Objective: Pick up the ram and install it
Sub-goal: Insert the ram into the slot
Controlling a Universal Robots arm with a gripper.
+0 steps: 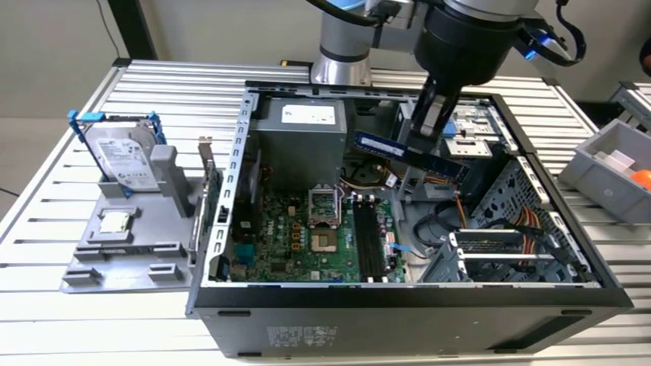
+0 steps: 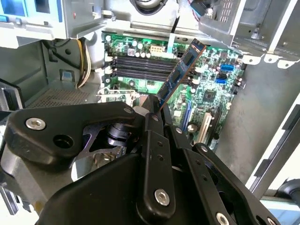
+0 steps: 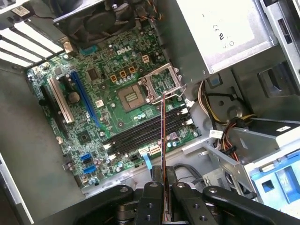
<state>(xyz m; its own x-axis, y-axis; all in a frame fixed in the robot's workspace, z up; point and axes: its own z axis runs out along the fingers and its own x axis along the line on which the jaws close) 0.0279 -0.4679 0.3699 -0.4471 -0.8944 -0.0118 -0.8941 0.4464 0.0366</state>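
Observation:
My gripper (image 1: pixel 431 126) is shut on the ram (image 1: pixel 409 154), a long thin dark blue board with a white label. It holds the ram in the air over the open computer case, tilted, above and toward the exterior view's right of the black memory slots (image 1: pixel 368 238) on the green motherboard (image 1: pixel 295 240). In the second wrist view the ram (image 2: pixel 181 71) sticks out slantwise from the fingertips (image 2: pixel 151 107) over the slots (image 2: pixel 140 65). In the first wrist view the ram (image 3: pixel 162 133) appears edge-on, rising from the gripper (image 3: pixel 163 185) across the slots (image 3: pixel 145 132).
The case walls (image 1: pixel 229 191) ring the motherboard; the power supply (image 1: pixel 300 141) sits at the back, and drive cage (image 1: pixel 508 255) and cables lie on the exterior view's right. The processor socket (image 1: pixel 323 221) is open. A hard drive in a blue bracket (image 1: pixel 122 156) and a chip (image 1: pixel 112 222) rest on a grey fixture outside.

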